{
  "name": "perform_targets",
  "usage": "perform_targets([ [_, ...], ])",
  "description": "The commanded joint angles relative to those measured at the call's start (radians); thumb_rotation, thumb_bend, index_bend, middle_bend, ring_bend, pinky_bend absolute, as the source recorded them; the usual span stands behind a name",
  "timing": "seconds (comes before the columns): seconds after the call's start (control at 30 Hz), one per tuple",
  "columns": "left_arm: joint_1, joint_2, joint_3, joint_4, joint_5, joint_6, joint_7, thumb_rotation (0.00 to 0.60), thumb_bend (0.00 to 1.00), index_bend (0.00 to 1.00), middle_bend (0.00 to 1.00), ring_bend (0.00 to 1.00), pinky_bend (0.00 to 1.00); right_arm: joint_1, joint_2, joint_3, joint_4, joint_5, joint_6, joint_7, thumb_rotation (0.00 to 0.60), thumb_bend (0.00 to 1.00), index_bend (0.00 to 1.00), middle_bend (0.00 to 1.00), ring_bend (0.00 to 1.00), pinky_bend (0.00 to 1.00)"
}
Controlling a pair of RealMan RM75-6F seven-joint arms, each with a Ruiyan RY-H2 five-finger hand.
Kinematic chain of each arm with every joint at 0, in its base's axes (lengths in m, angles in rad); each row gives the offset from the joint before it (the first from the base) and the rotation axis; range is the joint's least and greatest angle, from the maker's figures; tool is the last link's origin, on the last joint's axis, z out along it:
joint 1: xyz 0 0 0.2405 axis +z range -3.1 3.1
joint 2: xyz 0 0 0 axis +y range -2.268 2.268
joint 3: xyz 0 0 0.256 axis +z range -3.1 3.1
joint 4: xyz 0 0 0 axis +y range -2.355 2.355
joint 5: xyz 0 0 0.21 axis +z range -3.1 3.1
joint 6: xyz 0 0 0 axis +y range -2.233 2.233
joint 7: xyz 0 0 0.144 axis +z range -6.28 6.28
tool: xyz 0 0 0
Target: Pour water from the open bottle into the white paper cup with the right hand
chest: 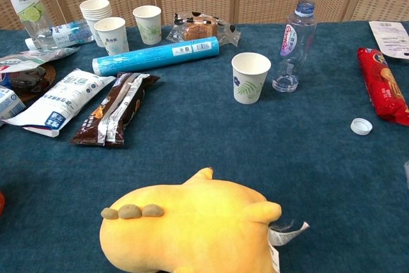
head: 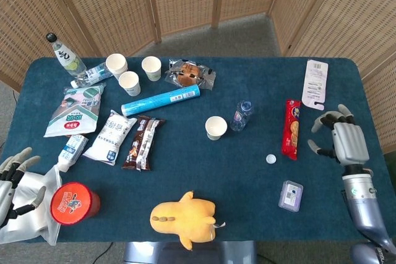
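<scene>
Open bottle upright beside paper cup; R hand, L hand both empty, fingers spread.

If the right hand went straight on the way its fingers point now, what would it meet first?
The right hand points toward the table's far edge; the white card lies slightly left of that line, so the way looks free, though height is unclear.

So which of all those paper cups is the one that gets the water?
Start at the blue table and find the clear open bottle right of centre, its white cap lying loose nearby. The white paper cup stands alone just left of that bottle. The other paper cups cluster at the far left corner; this one has a leaf print and sits apart.
</scene>
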Motion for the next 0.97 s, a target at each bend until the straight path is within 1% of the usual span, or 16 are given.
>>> perform_targets([
  [0.03, 0.009, -0.003, 0.017, 0.004, 0.023, 0.004, 0.006, 0.35, 0.46, 0.15, 0.06, 0.0, 0.0, -0.072, 0.009, -0.064, -0.007, -0.048, 0.099, -0.128, 0.6, 0.28, 0.53, 0.42, 0.22, 0.11],
  [0.13, 0.017, -0.015, 0.031, 0.011, 0.042, 0.01, 0.01, 0.354, 0.46, 0.15, 0.07, 0.0, 0.0, -0.106, 0.007, -0.086, -0.012, -0.064, 0.138, -0.159, 0.6, 0.28, 0.52, 0.42, 0.21, 0.09],
  [0.3, 0.035, -0.044, 0.043, 0.041, 0.038, 0.017, 0.015, 0.351, 0.46, 0.15, 0.07, 0.0, 0.0, -0.158, -0.004, -0.112, -0.007, -0.069, 0.179, -0.176, 0.6, 0.28, 0.5, 0.42, 0.19, 0.07],
  [0.43, 0.041, -0.05, 0.059, 0.038, 0.043, 0.004, 0.031, 0.354, 0.47, 0.15, 0.07, 0.0, 0.0, -0.188, -0.015, -0.134, -0.006, -0.087, 0.192, -0.167, 0.6, 0.28, 0.49, 0.42, 0.19, 0.06],
  [0.53, 0.046, -0.054, 0.061, 0.038, 0.049, 0.012, 0.043, 0.349, 0.47, 0.15, 0.07, 0.0, 0.0, -0.205, -0.023, -0.146, -0.001, -0.102, 0.199, -0.159, 0.6, 0.28, 0.49, 0.42, 0.19, 0.06],
  [0.77, 0.041, -0.066, 0.058, 0.043, 0.052, 0.003, 0.044, 0.354, 0.46, 0.15, 0.07, 0.0, 0.0, -0.218, -0.038, -0.148, 0.004, -0.097, 0.177, -0.162, 0.6, 0.28, 0.49, 0.42, 0.18, 0.06],
  [0.97, 0.032, -0.072, 0.051, 0.048, 0.045, -0.009, 0.049, 0.348, 0.46, 0.15, 0.07, 0.0, 0.0, -0.223, -0.046, -0.136, -0.006, -0.097, 0.178, -0.179, 0.6, 0.28, 0.49, 0.42, 0.17, 0.06],
])
